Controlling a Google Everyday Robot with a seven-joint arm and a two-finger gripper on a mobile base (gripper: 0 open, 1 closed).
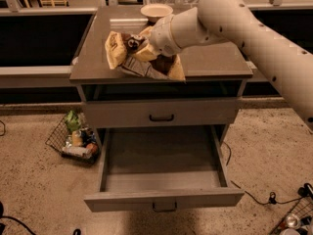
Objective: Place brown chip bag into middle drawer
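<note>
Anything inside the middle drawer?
Only bare grey floor shows in the middle drawer; its front wall hides the nearest strip. Gripper is at the brown chip bag on top.
</note>
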